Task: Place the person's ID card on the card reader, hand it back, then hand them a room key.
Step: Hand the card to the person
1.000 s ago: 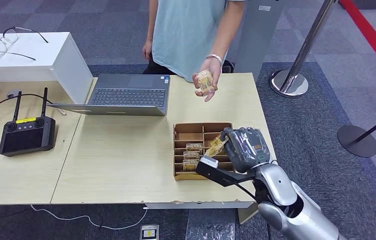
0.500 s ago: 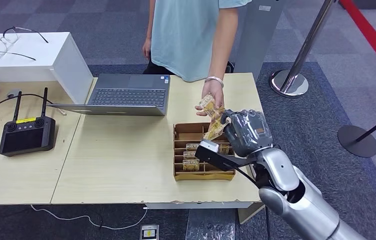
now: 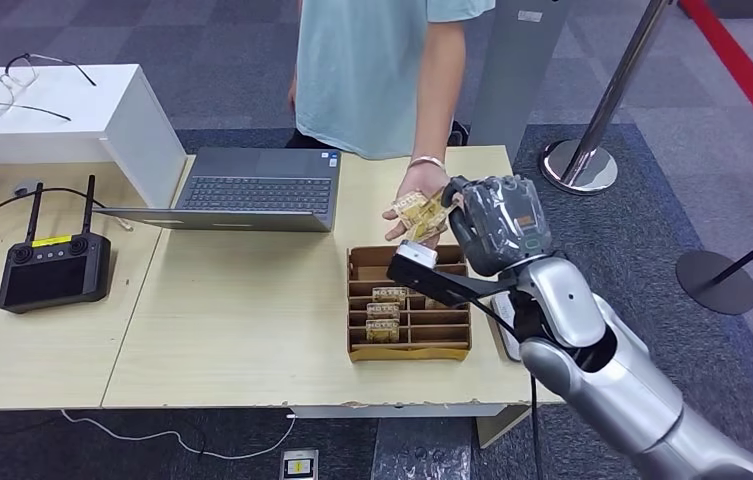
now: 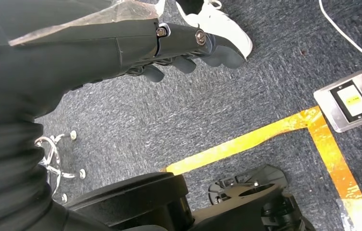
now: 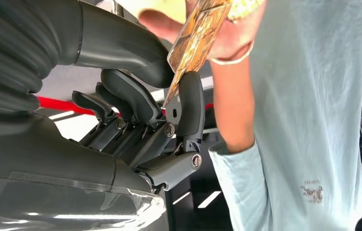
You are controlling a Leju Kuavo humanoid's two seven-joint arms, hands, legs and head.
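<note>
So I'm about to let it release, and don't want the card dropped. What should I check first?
1. Key card pinched by the right robot hand: ok.
2. Person's hand palm up under the card: ok.
3. Person's fingers closed on this card: not ok, they are open.
4. Their palm free: not ok, another card lies there.
5. Cardboard tray below if it slips: ok.
6. Left robot hand hanging clear: ok.
</note>
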